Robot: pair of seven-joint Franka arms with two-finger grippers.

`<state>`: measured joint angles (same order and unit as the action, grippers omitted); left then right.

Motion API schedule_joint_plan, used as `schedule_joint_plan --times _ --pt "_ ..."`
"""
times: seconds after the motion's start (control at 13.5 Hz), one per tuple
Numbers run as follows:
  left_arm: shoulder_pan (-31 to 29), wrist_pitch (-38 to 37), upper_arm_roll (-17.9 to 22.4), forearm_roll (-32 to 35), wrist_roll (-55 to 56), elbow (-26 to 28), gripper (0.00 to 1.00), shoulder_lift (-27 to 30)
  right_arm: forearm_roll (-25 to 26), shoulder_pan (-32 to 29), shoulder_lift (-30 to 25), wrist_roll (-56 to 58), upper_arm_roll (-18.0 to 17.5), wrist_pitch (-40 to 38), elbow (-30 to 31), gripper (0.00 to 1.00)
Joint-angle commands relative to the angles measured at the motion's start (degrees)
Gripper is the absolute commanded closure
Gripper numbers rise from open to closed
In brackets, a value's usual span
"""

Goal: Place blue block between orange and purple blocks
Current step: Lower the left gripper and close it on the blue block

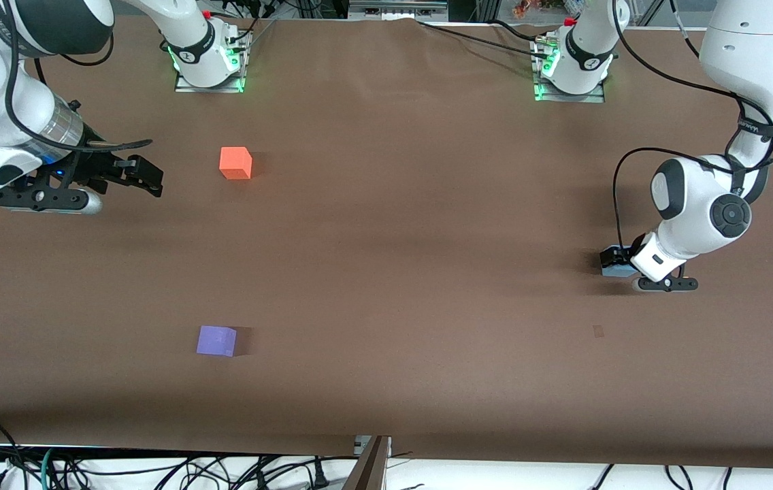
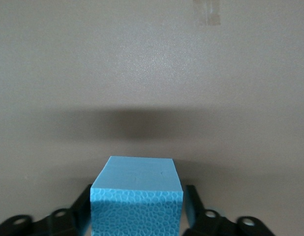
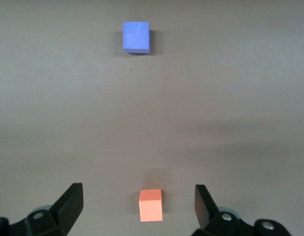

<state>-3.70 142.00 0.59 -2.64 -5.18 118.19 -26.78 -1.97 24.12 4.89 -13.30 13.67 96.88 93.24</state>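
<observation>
From the front camera, the small light sky-blue matte cube [image 1: 614, 271] sits on the brown table [image 1: 386, 272] at the left arm's end, mostly hidden under the left gripper [image 1: 614, 262], which is down at table level around it. The bright orange matte cube [image 1: 235, 163] lies toward the right arm's end, and the pale violet-purple matte cube [image 1: 216, 341] lies nearer the camera than the orange one, well apart from it. Both are far from the blue cube. The right gripper [image 1: 148, 180] hangs above the table beside the orange cube, its arm waiting.

In the left wrist view, the blue cube [image 2: 137, 196] stands between the black fingers [image 2: 80, 209], which are still wide apart: the left gripper [image 2: 137, 211] is closing around it but not yet grasping it.

In the right wrist view, the right gripper [image 3: 139, 206] has its fingers [image 3: 71, 204] spread wide and bare, with the orange cube [image 3: 151, 205] on the table below between them and the purple cube [image 3: 136, 37] farther off.
</observation>
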Motion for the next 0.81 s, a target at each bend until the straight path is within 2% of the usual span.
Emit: schedule_joint_plan --times 0.0,0.3,0.59,0.74 --pt "0.2 0.1 0.2 -0.2 -1.3 -0.5 1.0 -0.2 0.4 0.1 0.5 0.3 0.0 -1.3 -1.4 0.0" --pt "0.3 -0.9 -0.1 -0.2 -0.7 -1.8 1.0 0.4 0.4 0.1 0.5 0.3 0.0 -1.3 -1.4 0.0" --pt "0.7 -13.7 -4.4 -0.2 0.1 -12.1 1.0 1.4 0.4 0.1 0.5 0.2 0.0 -1.3 -1.4 0.0" --pt "2.1 -14.9 -7.3 -0.3 4.0 -14.3 1.0 1.0 0.4 0.1 0.5 0.3 0.0 -1.3 -1.4 0.0"
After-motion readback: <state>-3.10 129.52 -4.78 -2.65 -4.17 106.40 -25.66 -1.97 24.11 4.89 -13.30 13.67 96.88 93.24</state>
